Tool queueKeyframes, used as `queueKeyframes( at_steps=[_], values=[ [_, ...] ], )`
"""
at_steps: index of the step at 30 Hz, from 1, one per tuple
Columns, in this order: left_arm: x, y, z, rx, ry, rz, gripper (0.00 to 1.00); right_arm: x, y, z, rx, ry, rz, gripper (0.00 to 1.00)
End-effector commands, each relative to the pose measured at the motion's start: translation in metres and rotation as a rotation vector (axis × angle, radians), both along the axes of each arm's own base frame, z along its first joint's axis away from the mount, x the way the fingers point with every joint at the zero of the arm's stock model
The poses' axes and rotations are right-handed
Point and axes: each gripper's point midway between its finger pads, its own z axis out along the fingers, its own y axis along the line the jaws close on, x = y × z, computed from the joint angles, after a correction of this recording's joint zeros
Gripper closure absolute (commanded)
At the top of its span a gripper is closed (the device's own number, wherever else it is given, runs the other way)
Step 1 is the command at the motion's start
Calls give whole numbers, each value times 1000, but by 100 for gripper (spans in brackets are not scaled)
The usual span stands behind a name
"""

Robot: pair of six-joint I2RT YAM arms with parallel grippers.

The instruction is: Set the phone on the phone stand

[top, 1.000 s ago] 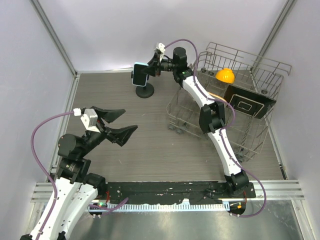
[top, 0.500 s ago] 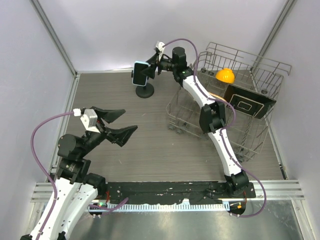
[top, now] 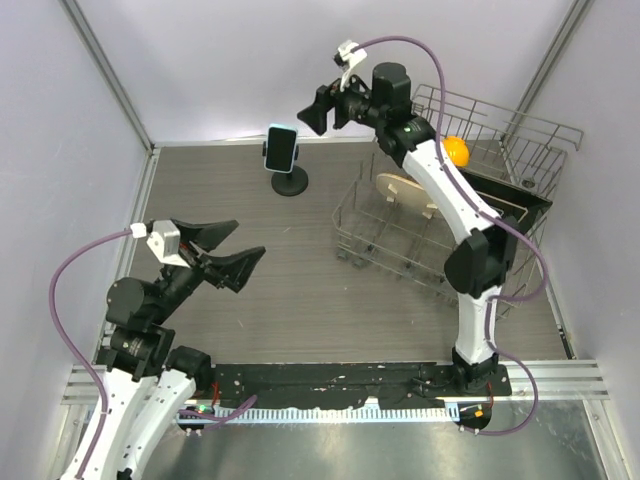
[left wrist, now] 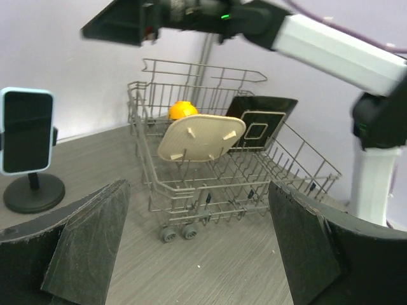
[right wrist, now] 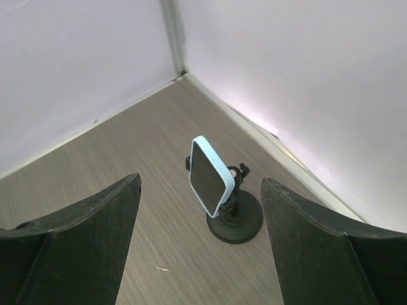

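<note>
The phone (top: 282,147), dark-screened with a light blue case, sits clamped on the black phone stand (top: 290,181) near the table's far edge. The right wrist view shows the phone (right wrist: 210,175) tilted on the stand (right wrist: 238,219), nothing touching it. My right gripper (top: 312,112) hangs open above and to the right of the phone, empty. My left gripper (top: 232,246) stands open and empty over the near left of the table. In the left wrist view the phone (left wrist: 26,130) and stand (left wrist: 34,192) show at far left.
A wire dish rack (top: 450,215) on small wheels fills the right side, holding an orange object (top: 455,151), a beige board (top: 405,191) and a dark board with a white outline (top: 505,205). Grey walls enclose the table on three sides.
My right gripper has opened, let go of the phone and pulled up and away to the right. The phone stays on the stand. The left arm has shifted slightly.
</note>
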Motion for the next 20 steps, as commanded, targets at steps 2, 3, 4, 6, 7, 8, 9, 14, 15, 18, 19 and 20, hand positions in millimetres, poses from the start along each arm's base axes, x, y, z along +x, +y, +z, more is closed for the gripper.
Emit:
queueKeyframes(
  at_steps=[2, 3, 4, 6, 7, 8, 9, 14, 15, 18, 19, 20],
  values=[
    [16, 32, 6, -81, 131, 217, 6, -39, -29, 8, -86, 139, -383, 18],
    [20, 38, 1, -86, 163, 255, 5, -53, -44, 14, -97, 141, -442, 18],
    [25, 43, -15, -65, 240, 299, 5, -60, -56, 13, -111, 147, -520, 18],
    [35, 64, -38, -37, 359, 438, 5, -94, -78, 13, -82, 187, -622, 18],
    [36, 72, -36, -36, 376, 486, 4, -99, -107, 19, -63, 170, -776, 18],
    [40, 80, -42, -27, 406, 536, 4, -113, -113, -3, -80, 198, -827, 18],
    [38, 83, -49, -8, 438, 554, 4, -122, -125, -3, -79, 184, -877, 18],
    [31, 84, -35, -42, 405, 541, 4, -187, -202, 14, 42, 104, -1008, 17],
    [28, 84, -28, -65, 381, 537, 4, -195, -208, 16, 68, 94, -1000, 18],
    [21, 84, -15, -119, 337, 518, 4, -232, -224, 37, 234, 31, -879, 17],
    [20, 85, -11, -133, 325, 516, 4, -245, -230, 46, 309, 13, -848, 17],
    [18, 84, -7, -151, 318, 509, 4, -267, -240, 61, 420, -38, -778, 17]
  ],
)
